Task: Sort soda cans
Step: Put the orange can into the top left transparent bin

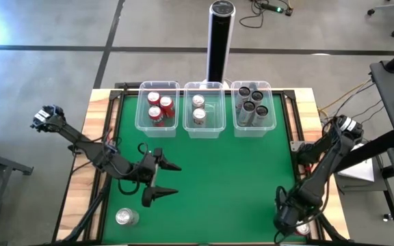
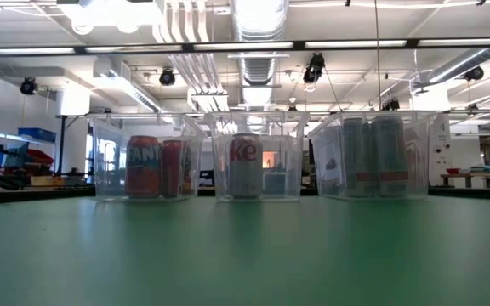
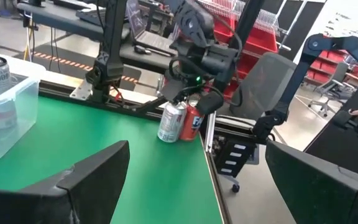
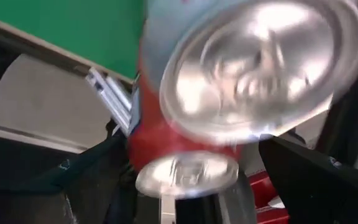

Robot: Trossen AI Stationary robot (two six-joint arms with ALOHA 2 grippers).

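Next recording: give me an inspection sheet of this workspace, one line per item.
Surface: green table, wood edges.
Job's things: red cans in left tub, silver-white cans in middle tub, dark grey cans in right tub; one loose can front left; two cans at the front right corner.
Clutter: nothing seen.
Grippers: left gripper open above the table; right gripper over the corner cans.
Cables: floor cables.
Surroundings: black post behind the tubs.

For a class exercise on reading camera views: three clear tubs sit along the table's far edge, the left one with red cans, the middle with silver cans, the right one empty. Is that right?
Not quite. The right tub is not empty: the high view shows several dark grey cans in it. The left tub does hold red cans and the middle tub silver cans.
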